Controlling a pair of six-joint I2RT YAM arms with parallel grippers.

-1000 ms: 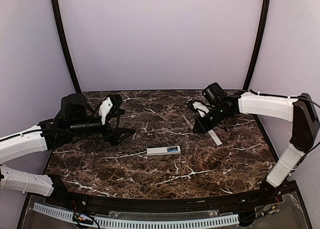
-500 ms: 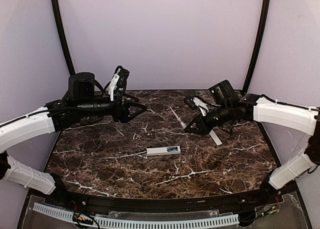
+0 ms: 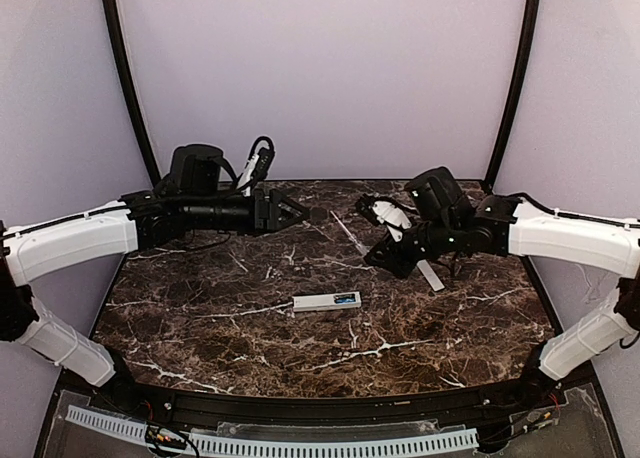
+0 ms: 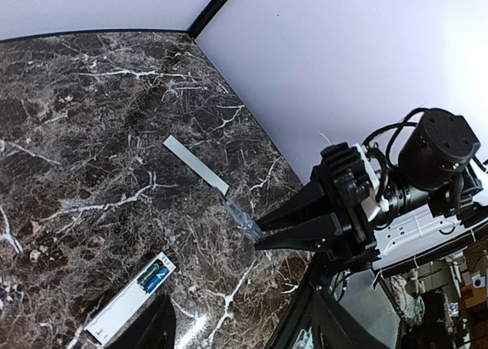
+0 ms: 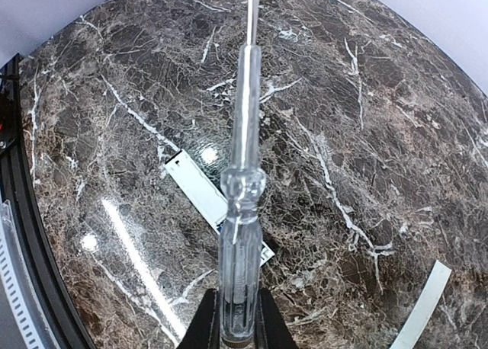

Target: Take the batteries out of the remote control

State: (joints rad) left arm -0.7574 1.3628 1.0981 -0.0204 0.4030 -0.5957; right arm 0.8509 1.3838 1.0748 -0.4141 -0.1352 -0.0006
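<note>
- Top external view puts the remote control (image 3: 326,301) flat on the bench (image 3: 200,318) near the middle, between my two arms and touched by neither. Its back faces up, so the compartment is open to me from above.
- Left wrist view shows the batteries (image 4: 152,275) sitting exposed in the dark recess at one end of the remote. The cover (image 4: 195,164) lies well apart on the right side of the bench, out of the way of any work at the recess.
- My right claw (image 5: 239,324) is clamped on the thick handle end of a clear screwdriver (image 5: 242,204). I judge I hold it as a lever to prise the cells out, since that recess looks too narrow for my fingers.
- My left claw (image 3: 298,213) has its jaws apart with nothing between them. I judge it is moving in to meet my right claw.
- My right arm reaches in from the right with the forearm stretched low and the claw raised off the bench. The blade points past the remote toward the back of the bench, so the tip must come round and down before it can reach the compartment.
- My left arm stretches nearly level from the left, with the claw high over the back of the bench and aimed toward the centre.
</note>
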